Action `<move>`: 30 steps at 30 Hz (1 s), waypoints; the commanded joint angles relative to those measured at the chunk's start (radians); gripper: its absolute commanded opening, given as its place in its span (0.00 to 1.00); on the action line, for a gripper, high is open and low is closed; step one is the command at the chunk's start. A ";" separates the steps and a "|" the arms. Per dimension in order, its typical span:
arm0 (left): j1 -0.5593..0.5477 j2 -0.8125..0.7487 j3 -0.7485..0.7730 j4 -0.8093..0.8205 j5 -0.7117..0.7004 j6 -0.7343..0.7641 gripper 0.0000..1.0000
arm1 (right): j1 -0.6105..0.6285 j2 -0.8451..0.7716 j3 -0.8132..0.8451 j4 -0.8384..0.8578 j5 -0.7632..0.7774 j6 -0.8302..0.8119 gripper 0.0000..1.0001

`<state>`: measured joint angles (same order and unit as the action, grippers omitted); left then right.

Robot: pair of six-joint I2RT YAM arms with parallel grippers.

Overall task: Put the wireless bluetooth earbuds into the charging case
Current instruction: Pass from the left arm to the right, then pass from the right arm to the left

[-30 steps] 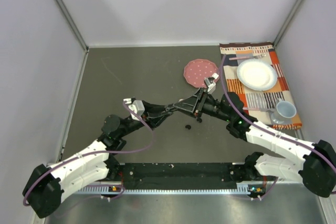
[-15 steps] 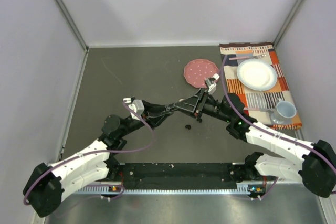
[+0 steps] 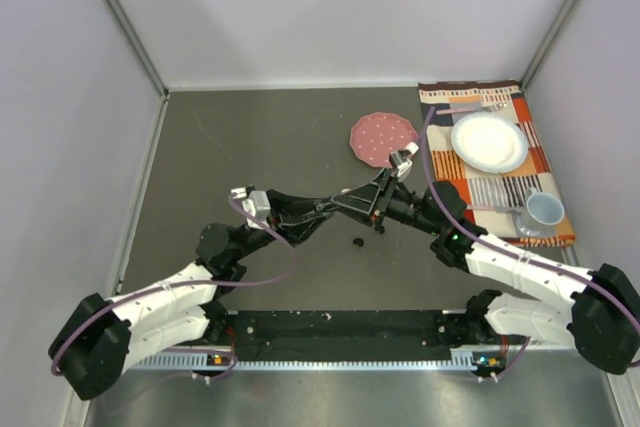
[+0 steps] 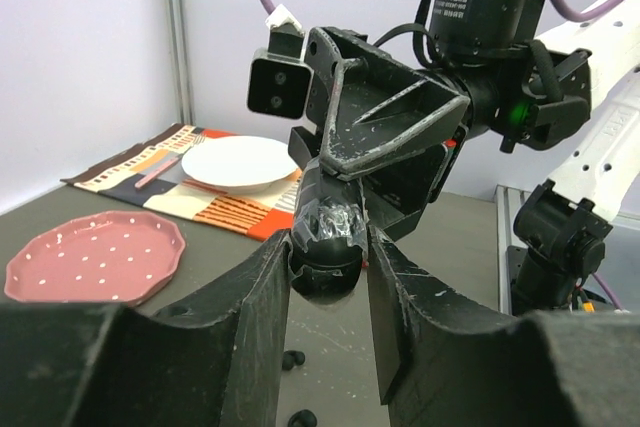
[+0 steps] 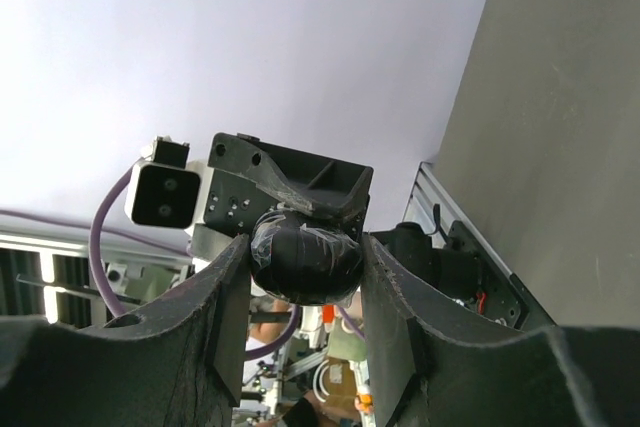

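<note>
This was a robot lab's test cell: a bare grey table [image 3: 250, 137] boxed in by plain pale walls [image 3: 330, 7] with metal corner posts [image 3: 120, 17]. Beyond the right gripper [image 3: 347, 204] lay staged props: a pink dotted disc [image 3: 381, 137], and to its right a striped placemat [image 3: 500, 192] bearing a white plate [image 3: 488, 141] and cup [image 3: 544, 211]. Behind it, past the table's edge, stood a plain pale wall.

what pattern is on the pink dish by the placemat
The pink dish is covered in small white dots. It shows best in the left wrist view.
</note>
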<state>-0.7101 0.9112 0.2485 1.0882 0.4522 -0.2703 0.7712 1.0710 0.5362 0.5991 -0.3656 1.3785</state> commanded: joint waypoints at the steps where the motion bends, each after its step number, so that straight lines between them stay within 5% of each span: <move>1: -0.015 0.029 -0.009 0.163 0.003 -0.033 0.41 | 0.002 0.004 -0.010 0.088 -0.007 0.025 0.03; 20: -0.038 0.143 -0.023 0.312 -0.040 -0.050 0.45 | 0.002 -0.005 -0.048 0.212 0.005 0.071 0.03; 30: -0.054 0.258 -0.040 0.575 -0.066 -0.096 0.41 | 0.002 0.000 -0.064 0.242 0.013 0.085 0.03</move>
<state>-0.7532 1.1461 0.2176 1.2907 0.4000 -0.3393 0.7719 1.0752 0.4709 0.7700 -0.3630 1.4513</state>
